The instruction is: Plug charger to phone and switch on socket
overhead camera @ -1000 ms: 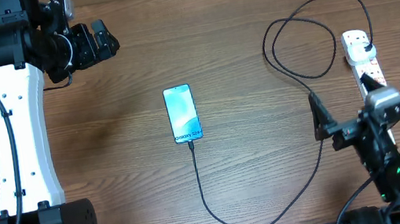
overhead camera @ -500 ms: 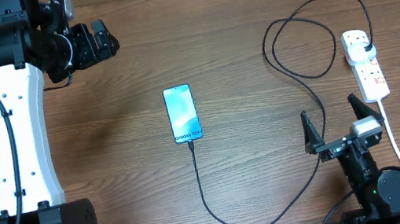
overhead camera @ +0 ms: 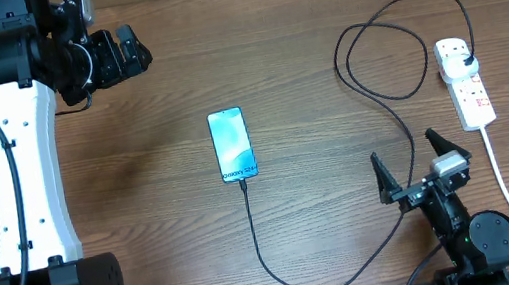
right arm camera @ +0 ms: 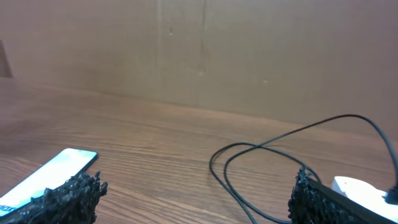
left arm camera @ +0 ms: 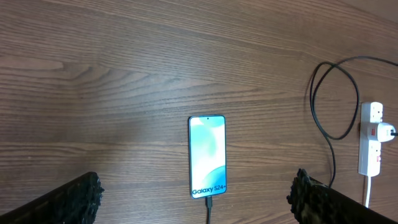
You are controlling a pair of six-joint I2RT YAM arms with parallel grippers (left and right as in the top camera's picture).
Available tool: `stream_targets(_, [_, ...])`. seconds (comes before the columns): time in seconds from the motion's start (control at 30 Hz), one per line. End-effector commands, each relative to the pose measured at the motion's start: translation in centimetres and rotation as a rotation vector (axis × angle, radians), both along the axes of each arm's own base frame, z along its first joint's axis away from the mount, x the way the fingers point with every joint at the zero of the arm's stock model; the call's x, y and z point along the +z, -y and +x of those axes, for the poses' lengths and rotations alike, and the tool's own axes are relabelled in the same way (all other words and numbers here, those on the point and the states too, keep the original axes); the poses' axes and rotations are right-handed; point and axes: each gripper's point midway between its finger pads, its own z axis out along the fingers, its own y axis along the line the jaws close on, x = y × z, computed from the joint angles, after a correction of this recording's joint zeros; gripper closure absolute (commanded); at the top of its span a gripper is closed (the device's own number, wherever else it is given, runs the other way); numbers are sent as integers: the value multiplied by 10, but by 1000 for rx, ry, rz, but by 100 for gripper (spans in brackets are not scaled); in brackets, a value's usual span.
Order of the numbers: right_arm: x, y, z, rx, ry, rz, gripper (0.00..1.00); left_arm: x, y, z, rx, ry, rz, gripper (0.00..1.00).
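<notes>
Right gripper [overhead camera: 402,147] gapes wide and empty; the socket [overhead camera: 466,85] lies near, ahead to its right, the phone [overhead camera: 233,144] well off left. Left gripper [overhead camera: 136,47] hangs wide too.

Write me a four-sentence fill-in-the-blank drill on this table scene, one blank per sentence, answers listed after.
1. The phone lies flat with its lit screen facing ____.
2. The charger ends in a white plug seated in the socket, whose own cord is ____.
3. The left gripper and the right gripper both stand ____, holding nothing.
4. Of the two grippers, the ____ one is nearer the socket.

Missing words: up; white; open; right.
</notes>
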Motion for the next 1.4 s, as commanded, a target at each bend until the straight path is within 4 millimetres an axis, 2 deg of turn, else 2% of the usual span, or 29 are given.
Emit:
stream_targets(0.0, [-3, -5, -2, 31, 1, -1, 0, 5, -2, 0, 14, 13, -2, 0])
stream_targets(0.8, [-3, -5, -2, 31, 0, -2, 0, 5, -2, -1, 14, 12, 1, 0])
stream_targets(0.9, [-3, -5, -2, 31, 0, -2, 0, 3, -13, 0, 45, 11, 58, 0])
stream_targets(1.0, [-3, -5, -2, 31, 1, -1, 0, 12, -20, -1, 69, 41, 93, 0])
stream_targets(1.17, [-3, -5, -2, 31, 1, -1, 0, 38, -20, -24, -31, 151, 170, 0])
stream_targets(1.37, [-3, -5, -2, 31, 1, -1, 0, 45, -19, -47, -49, 293, 197, 0])
